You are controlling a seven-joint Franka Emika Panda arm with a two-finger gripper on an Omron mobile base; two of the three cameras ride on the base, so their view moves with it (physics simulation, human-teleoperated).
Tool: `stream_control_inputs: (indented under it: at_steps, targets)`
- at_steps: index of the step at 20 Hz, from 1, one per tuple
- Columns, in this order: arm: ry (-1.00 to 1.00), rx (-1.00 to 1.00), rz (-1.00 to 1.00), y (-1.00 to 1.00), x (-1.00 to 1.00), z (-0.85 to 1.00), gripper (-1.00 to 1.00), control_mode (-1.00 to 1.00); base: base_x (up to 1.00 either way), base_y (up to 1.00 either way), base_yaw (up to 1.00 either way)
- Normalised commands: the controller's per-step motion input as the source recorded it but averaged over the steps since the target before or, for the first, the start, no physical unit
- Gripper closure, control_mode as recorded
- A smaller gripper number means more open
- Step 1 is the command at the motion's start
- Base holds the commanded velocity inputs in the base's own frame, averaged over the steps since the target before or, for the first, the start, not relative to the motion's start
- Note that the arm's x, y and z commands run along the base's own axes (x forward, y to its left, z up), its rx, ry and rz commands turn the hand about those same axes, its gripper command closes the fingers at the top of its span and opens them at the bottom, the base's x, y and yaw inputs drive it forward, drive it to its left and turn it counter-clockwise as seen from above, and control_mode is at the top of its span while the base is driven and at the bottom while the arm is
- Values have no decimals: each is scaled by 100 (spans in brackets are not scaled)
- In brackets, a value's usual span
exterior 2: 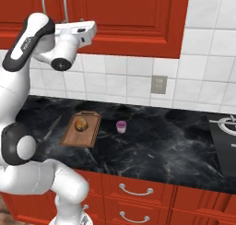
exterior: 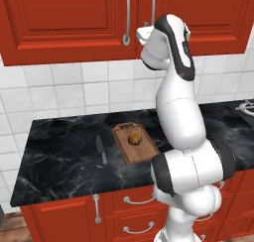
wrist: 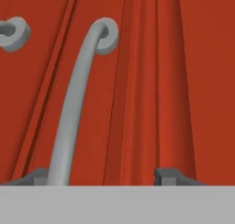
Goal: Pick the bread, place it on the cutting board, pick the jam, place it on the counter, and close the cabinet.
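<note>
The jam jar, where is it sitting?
In the right base view the jam stands on the counter, just right of the cutting board.

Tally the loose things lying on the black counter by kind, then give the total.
Bread: 1
Cutting board: 1
Jam jar: 1
Knife: 1
Total: 4

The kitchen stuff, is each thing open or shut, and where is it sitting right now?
cabinet: doors shut.
bread: resting on the cutting board.
cutting board: flat on the counter.
jam: upright on the counter, lid on, right of the board.
knife: lying flat on the counter, left of the board.
drawers: shut.
end effector: open, right up against the cabinet door by its handle.
</note>
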Motion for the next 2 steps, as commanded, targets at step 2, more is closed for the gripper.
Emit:
stream_control_inputs:
  at_steps: [2]
  targets:
    - [8, 0, 0, 3, 22, 0, -100, -100, 0, 0, 0]
